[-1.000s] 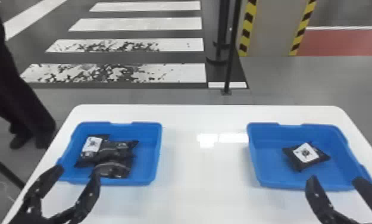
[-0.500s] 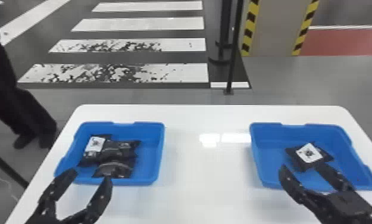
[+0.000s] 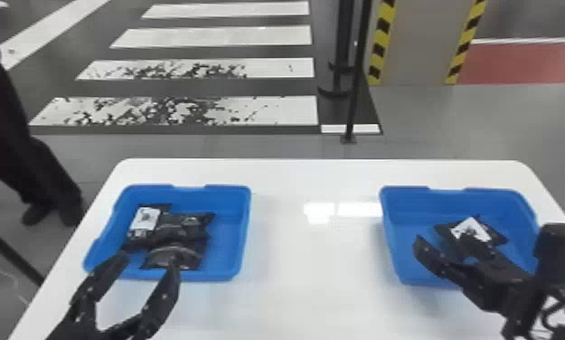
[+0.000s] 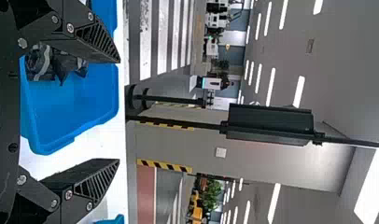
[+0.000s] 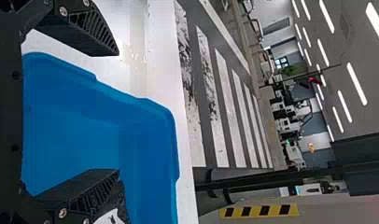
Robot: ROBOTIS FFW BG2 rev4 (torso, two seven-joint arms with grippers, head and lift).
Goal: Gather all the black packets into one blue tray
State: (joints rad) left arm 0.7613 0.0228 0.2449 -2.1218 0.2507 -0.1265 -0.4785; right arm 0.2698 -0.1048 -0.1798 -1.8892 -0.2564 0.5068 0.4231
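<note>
Left claw (image 3: pixel 151 260) spread by left tray (image 3: pixel 227 242), three black packets (image 3: pixel 179 227) inside; right claw (image 3: pixel 442 244) spread over right tray (image 3: pixel 407 214), one black packet (image 3: pixel 472 229) inside.

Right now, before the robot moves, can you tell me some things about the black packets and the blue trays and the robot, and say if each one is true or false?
1. A black packet with a white label lies in the right tray. True.
2. All the black packets are together in one tray. False: the left tray holds some dark packets, and the right tray holds one too.
3. The two trays touch each other. False: part of the white table lies between them.
4. The right fingers are open. True.
5. The left fingers are squeezing a packet. False: they are spread apart and grip nothing.
</note>
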